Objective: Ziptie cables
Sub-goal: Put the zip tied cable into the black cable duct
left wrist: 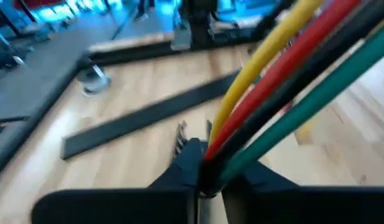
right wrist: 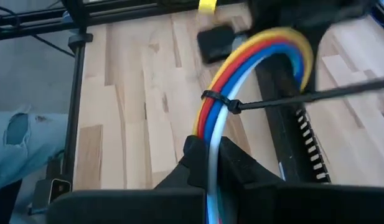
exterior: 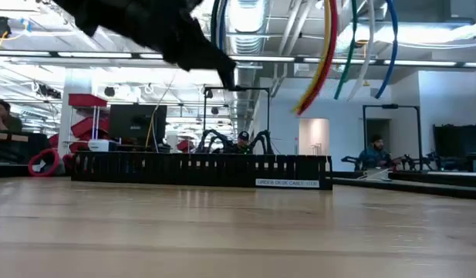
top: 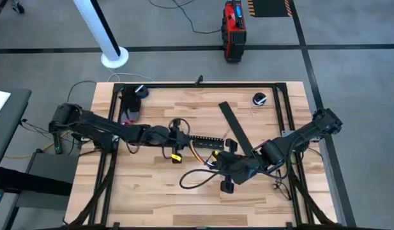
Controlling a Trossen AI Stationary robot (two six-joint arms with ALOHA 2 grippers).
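Cables point(right wrist: 254, 59): one bundle of coloured wires, yellow, red, blue and white in the right wrist view, with green also showing in the left wrist view. Held clear of the counter point(top: 152, 191) near its middle and arched between the two grippers. A thin black zip tie point(right wrist: 220, 101) is wrapped round the bundle, its tail running off sideways.

Left gripper point(top: 179, 137): reaches in over the counter's middle. Fingers point(left wrist: 185, 165) closed on one end of the bundle, the wires fanning out from between them.

Right gripper point(top: 227, 161): over the counter's middle-right, close to the left gripper. Fingers point(right wrist: 195, 158) closed on the other end of the bundle, the white and blue wires passing between them.

Slotted black channel point(exterior: 203, 170): long, comb-toothed, lying flat on the counter below the lifted bundle.

Flat black strip point(top: 236, 131): rigid, lying diagonally on the counter beside the channel.

Dark cable point(top: 197, 177): the right arm's own, curled in front of the right gripper.

People: seated in the room beyond, seen in the low view.
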